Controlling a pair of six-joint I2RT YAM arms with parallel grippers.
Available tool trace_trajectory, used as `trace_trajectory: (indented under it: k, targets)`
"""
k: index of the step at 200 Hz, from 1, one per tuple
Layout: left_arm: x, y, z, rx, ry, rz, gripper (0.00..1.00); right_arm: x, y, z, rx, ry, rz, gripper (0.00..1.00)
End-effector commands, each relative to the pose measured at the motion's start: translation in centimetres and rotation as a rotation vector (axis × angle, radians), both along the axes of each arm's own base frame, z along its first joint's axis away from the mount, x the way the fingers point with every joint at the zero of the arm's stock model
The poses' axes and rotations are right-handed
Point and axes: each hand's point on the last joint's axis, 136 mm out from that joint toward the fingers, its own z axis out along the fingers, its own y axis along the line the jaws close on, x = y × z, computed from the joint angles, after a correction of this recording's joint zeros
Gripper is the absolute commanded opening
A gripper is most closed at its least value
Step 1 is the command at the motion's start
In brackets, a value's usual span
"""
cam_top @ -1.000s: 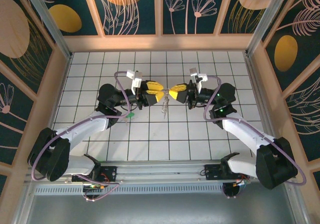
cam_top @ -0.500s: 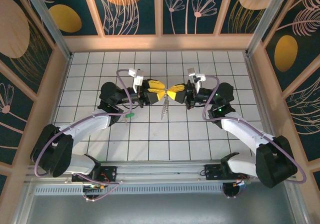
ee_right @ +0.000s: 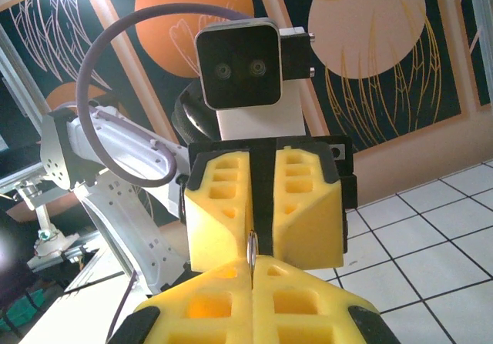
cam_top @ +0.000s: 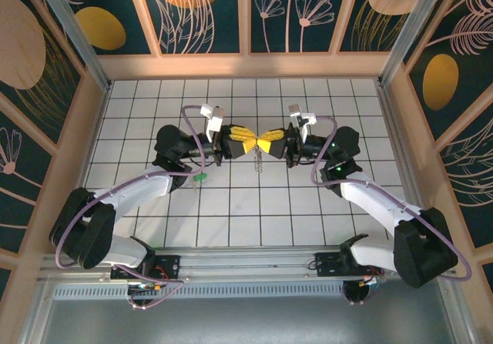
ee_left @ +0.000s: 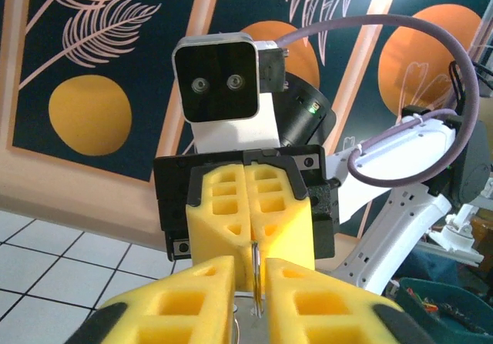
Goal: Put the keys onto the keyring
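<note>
Right tool and left tool meet tip to tip above mid-table. The right one's clamped on the keyring, which dangles between them. The left one has the wire in a narrow gap, and I can't tell if it's pinching. The green key lies on the tiles beside the left arm.

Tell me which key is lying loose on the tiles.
The green-headed key, beside the left arm; the silvery ones dangle from the keyring pinched in the right fingers.
</note>
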Motion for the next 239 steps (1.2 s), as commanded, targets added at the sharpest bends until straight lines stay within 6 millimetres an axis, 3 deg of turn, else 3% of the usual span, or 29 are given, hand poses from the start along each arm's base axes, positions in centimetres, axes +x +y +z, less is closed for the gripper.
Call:
trace_trajectory:
  k: [1, 32, 54, 78, 99, 123, 164, 183, 189, 239]
  targets:
    - [-0.6, -0.1, 1.4, -0.025, -0.052, -0.032, 0.13, -0.1, 0.1, 1.8, 0.032, -0.078, -0.008, 0.00]
    - [-0.5, -0.2, 1.5, -0.025, -0.057, -0.029, 0.00, -0.1, 0.2, 1.6, 0.026, -0.073, -0.007, 0.00]
    - [-0.3, -0.4, 1.4, -0.018, -0.053, -0.023, 0.00, 0.3, 0.2, 1.0, 0.007, -0.057, -0.022, 0.00]
    - [0.1, -0.5, 1.1, 0.005, -0.053, -0.005, 0.00, 0.8, -0.8, 0.3, -0.020, -0.040, -0.069, 0.23]
    - [0.3, -0.7, 0.8, 0.034, -0.062, 0.004, 0.00, 1.1, -2.2, -0.7, -0.054, -0.020, -0.125, 0.31]
    - [0.5, -0.8, 0.4, 0.081, -0.093, 0.021, 0.00, 1.3, -3.3, -1.9, -0.097, -0.001, -0.187, 0.34]
    - [1.0, -1.2, -0.4, 0.164, -0.139, 0.028, 0.00, 1.8, -3.5, -3.7, -0.164, 0.025, -0.227, 0.41]
    - [1.0, -1.4, -1.6, 0.206, -0.144, 0.014, 0.00, 1.9, -3.4, -4.0, -0.182, 0.021, -0.219, 0.46]
    - [1.0, -1.5, -0.6, 0.200, -0.170, 0.009, 0.00, 1.9, -3.3, -4.1, -0.189, 0.019, -0.216, 0.47]
    - [1.1, -1.8, -1.3, 0.248, -0.196, -0.019, 0.00, 1.9, -3.1, -4.8, -0.212, 0.014, -0.198, 0.52]
